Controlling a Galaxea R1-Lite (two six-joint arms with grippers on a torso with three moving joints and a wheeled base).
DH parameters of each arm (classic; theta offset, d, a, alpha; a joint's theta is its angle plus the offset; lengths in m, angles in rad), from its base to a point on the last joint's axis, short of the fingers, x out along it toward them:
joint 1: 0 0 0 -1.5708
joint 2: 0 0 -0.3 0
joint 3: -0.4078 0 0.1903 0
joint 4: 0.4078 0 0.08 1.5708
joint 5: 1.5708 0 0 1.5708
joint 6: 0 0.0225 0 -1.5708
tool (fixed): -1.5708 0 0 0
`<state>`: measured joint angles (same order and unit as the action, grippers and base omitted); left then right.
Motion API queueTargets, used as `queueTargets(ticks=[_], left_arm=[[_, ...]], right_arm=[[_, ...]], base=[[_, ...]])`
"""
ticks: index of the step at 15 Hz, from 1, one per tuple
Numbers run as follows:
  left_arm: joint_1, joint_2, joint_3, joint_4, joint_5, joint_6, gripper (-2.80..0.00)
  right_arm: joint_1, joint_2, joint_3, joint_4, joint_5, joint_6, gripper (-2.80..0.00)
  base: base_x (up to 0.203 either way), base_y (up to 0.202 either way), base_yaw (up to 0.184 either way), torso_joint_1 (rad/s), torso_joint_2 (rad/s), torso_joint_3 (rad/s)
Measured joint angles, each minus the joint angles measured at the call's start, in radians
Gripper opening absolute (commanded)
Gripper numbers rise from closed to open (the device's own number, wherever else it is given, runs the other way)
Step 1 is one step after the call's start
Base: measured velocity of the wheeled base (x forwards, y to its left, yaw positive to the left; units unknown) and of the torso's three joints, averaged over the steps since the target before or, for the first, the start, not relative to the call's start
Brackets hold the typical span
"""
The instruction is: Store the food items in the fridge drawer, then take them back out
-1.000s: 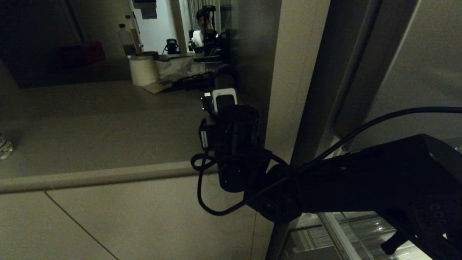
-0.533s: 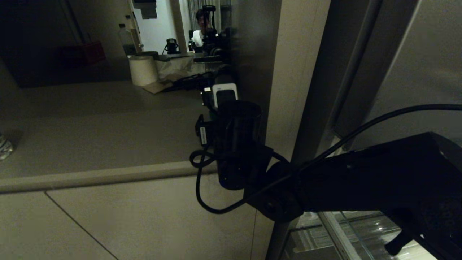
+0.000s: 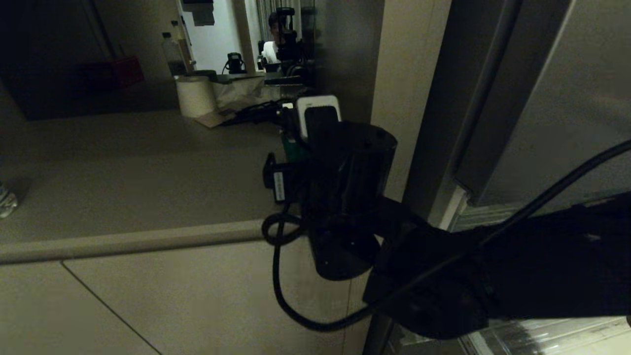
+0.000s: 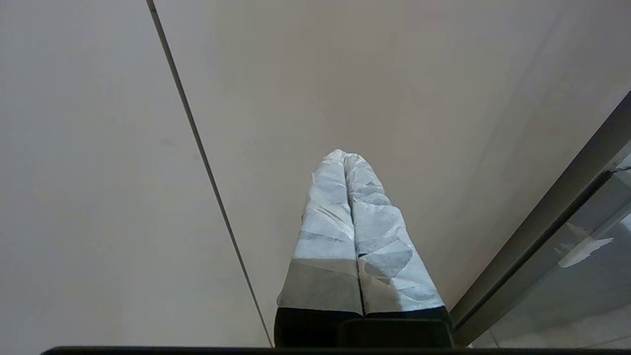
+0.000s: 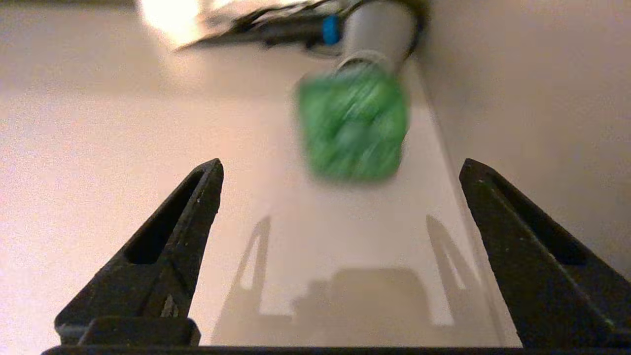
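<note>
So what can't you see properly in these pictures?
- Green thing: blurred in the right wrist view, so what it is stays unclear; in the head view the right arm covers nearly all of it.
- Fridge drawer: only a corner shows in the head view, under the arm and cut by the edge. Its contents are hidden.
- Person: far off, dark, small.

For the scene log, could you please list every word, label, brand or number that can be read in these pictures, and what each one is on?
No text can be read.
White tag on the right arm's wrist: it carries print, too small to read.
Green item on the counter, ahead of the open right end effector: too blurred to show any label.
Bottles at the back: too small and dim to show any label.
</note>
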<state>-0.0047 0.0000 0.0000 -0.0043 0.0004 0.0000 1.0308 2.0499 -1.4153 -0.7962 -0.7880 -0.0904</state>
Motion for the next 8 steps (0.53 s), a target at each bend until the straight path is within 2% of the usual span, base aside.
queueTargets(ticks=[4,8], left_arm=[[0.0,0.0,0.0,0.0,0.0,0.0,-2.8],[0.0,0.0,0.0,0.0,0.0,0.0,-2.8]], right_arm=[[0.067,-0.125,0.215,-0.001,0.003,0.005,-2.8],[0.08,-0.275,0.415,-0.003,0.071,0.016,-2.8]], base=[[0.0,0.0,0.0,0.0,0.0,0.0],[0.0,0.0,0.0,0.0,0.0,0.0]])
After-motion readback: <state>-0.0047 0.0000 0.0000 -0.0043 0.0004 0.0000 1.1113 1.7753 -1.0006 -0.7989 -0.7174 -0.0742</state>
